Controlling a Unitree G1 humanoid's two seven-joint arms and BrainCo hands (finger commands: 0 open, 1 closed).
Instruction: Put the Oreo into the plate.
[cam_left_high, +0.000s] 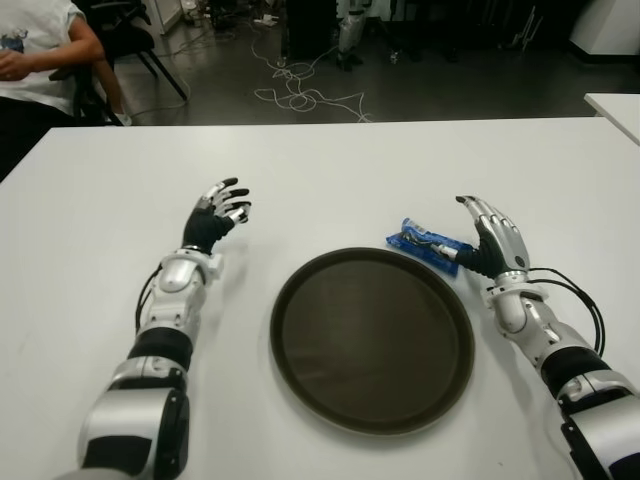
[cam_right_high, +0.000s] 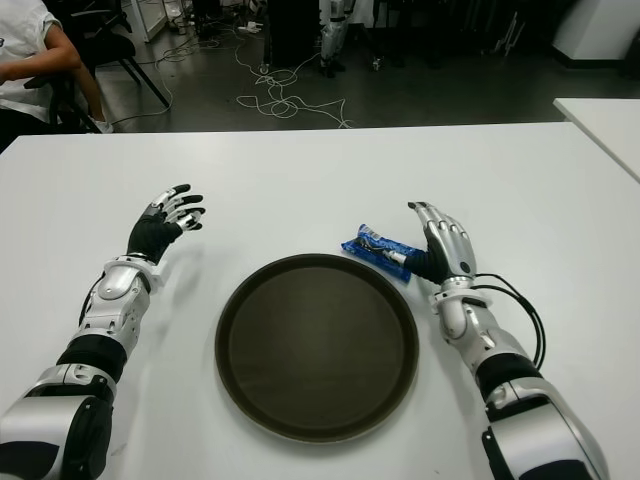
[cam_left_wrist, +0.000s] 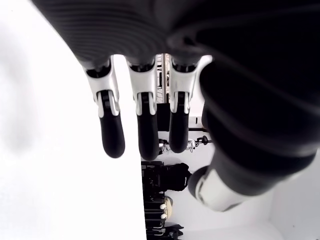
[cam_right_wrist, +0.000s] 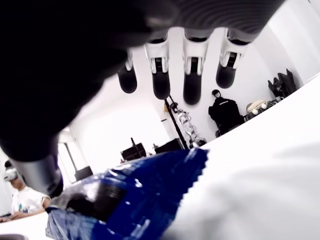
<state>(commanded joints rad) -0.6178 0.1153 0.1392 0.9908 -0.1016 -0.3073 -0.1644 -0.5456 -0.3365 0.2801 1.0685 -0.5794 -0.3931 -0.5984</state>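
The right hand (cam_left_high: 492, 240) stood with fingers spread and empty right beside the blue Oreo packet (cam_left_high: 428, 243), which lay on the white table (cam_left_high: 330, 170) just off the dark plate (cam_left_high: 372, 340) at its two o'clock, so grasping and placing remained, while the left hand (cam_left_high: 216, 217) hovered open at ten o'clock

The tabletop (cam_left_high: 330, 170) lies bare toward its far edge and both side edges — open passage there. Near the front edge the plate (cam_left_high: 372, 340) fills the middle. Just off its far-right rim lies the Oreo packet (cam_left_high: 428, 243), with the right hand (cam_left_high: 492, 240) open close beside it.
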